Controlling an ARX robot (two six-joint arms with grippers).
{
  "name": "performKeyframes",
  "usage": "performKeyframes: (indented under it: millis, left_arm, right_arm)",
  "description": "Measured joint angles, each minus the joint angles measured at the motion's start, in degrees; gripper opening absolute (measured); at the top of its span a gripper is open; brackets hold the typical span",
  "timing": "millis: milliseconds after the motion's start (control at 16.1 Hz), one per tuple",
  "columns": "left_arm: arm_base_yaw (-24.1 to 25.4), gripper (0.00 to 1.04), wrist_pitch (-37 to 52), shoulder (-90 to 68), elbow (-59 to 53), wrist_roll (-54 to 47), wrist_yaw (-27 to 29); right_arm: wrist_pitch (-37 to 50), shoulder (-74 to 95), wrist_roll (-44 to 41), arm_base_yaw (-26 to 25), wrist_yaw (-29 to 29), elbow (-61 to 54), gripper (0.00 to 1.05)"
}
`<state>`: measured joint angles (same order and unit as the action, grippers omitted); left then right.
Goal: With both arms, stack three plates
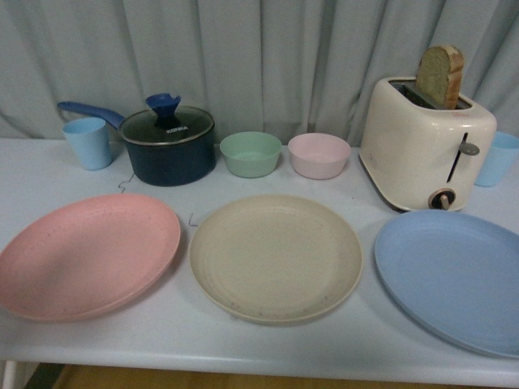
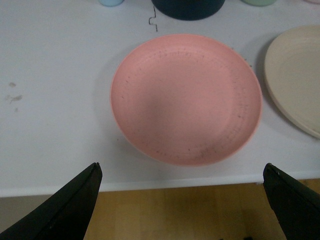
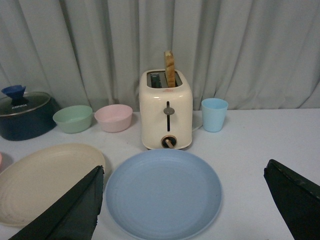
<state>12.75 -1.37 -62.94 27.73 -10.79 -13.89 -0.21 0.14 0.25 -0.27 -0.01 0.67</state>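
Left fingers (image 2: 70, 210) and right fingers (image 3: 70, 212) hang spread, empty. No stacking yet: pink plate (image 2: 186, 97) and blue plate (image 3: 163, 192) flank the cream plate (image 1: 276, 255). The next move, I judge, calls for gripping a rim.

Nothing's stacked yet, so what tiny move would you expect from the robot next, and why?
Probably lower the left pincer toward the pink plate's near rim: it hangs open and empty just in front of that plate, which lies apart from the cream plate and blue plate, all flat on the table.
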Motion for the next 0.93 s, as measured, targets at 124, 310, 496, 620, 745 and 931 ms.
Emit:
performKeyframes:
  millis: [124,310,496,620,745,931]
  left_arm:
    - [0.0,0.98,0.4,-16.9,9.5,-2.9,-1.0]
    - [0.2,0.98,0.0,-33.0,17.8,-5.8,-0.9]
    - [0.6,0.98,0.4,-42.6,26.1,-6.3,-1.0]
    - [1.2,0.98,-1.1,-48.3,30.9,-7.0,-0.2]
    - [2.1,0.98,-3.0,-53.5,35.2,-7.7,0.9]
    - [2.9,0.98,-4.0,-58.9,41.1,-7.2,1.2]
  right_arm:
    - [0.0,0.0,0.0,0.0,0.0,0.0,0.98]
    - [0.0,0.0,0.0,0.0,0.0,0.0,0.98]
    - [0.0,0.0,0.0,0.0,0.0,0.0,0.98]
    - [0.0,0.0,0.0,0.0,0.0,0.0,0.98]
    - [0.0,0.0,0.0,0.0,0.0,0.0,0.98]
    - [0.0,0.0,0.0,0.0,0.0,0.0,0.98]
